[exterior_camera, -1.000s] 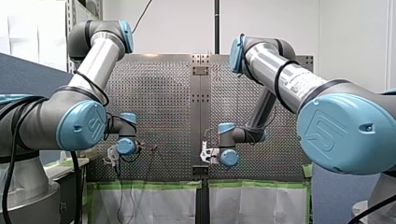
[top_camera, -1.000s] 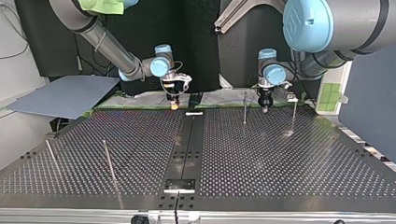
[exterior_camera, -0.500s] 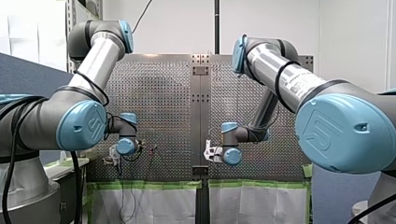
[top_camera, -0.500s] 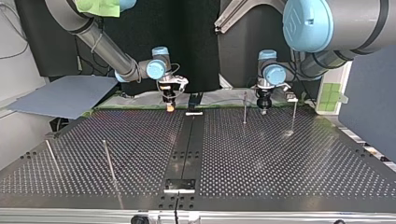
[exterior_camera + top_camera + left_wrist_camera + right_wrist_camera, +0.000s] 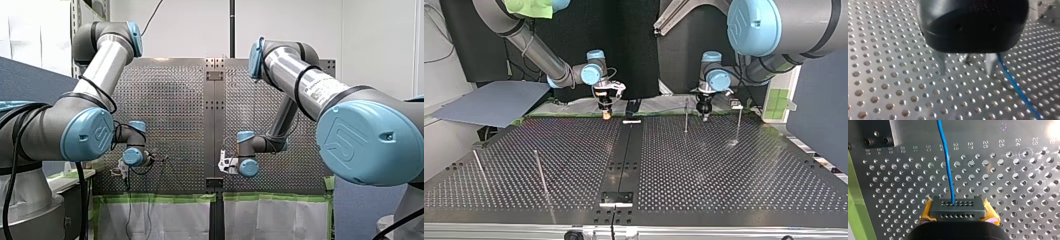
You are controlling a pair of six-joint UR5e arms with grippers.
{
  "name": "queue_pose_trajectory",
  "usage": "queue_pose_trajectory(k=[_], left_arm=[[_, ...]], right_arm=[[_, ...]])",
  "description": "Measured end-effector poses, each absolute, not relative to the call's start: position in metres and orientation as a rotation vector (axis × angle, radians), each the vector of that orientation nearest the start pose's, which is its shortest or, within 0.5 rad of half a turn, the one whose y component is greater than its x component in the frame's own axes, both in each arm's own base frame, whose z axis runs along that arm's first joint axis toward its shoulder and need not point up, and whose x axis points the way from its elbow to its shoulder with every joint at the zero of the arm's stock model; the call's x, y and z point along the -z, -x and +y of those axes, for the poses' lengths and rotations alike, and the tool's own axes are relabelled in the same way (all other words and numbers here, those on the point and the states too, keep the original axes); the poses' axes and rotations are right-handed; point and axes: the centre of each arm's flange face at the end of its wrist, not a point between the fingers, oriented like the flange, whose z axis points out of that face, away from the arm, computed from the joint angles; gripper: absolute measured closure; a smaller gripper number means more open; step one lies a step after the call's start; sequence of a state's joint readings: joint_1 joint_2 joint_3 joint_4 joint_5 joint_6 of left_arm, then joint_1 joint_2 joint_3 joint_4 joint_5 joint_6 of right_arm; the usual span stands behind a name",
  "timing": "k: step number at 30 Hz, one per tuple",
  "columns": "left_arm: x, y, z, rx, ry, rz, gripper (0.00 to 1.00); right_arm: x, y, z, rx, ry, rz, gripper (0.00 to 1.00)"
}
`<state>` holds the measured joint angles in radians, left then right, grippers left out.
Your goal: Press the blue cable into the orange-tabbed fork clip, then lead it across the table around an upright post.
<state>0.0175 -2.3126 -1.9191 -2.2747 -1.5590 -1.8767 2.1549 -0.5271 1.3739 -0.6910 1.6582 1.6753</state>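
The blue cable point(image 5: 948, 170) comes out of a black connector block point(image 5: 958, 208) with rows of holes. My right gripper point(image 5: 958, 213) is shut on that block with its yellow pads point(image 5: 926, 212); in the top view it point(image 5: 606, 114) hangs at the table's far edge. My left gripper point(image 5: 965, 72) is open, its metal fingers point(image 5: 941, 65) standing apart just over the perforated plate. The blue cable point(image 5: 1018, 87) runs beside one finger, outside the gap. In the top view the left gripper point(image 5: 704, 113) is next to an upright post point(image 5: 686, 115). I cannot make out the orange-tabbed clip.
A second post point(image 5: 738, 123) stands further toward the top view's right, with a small pale fixture point(image 5: 736, 105) behind it. Two more posts point(image 5: 540, 171) point(image 5: 479, 166) lean at the near left. A dark centre strip point(image 5: 626, 150) splits the perforated table.
My left gripper's fingers have opened and it has lifted slightly off the plate. My right gripper shifted a little toward the top view's left with the connector, then held still.
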Motion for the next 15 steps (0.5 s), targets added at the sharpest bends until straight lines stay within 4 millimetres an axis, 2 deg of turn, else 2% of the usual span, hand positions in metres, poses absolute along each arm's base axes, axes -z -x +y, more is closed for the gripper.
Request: queue_pose_trajectory(k=[10, 15], left_arm=[[-0.001, -0.531, -0.132, 0.199, 0.225, 1.844, 0.00], [0.006, -0.517, -0.133, 0.197, 0.197, 1.876, 0.00]], right_arm=[[0.033, -0.498, -0.520, -1.517, -1.686, -1.104, 1.00], [0.033, -0.497, -0.521, -1.516, -1.688, -1.105, 1.00]])
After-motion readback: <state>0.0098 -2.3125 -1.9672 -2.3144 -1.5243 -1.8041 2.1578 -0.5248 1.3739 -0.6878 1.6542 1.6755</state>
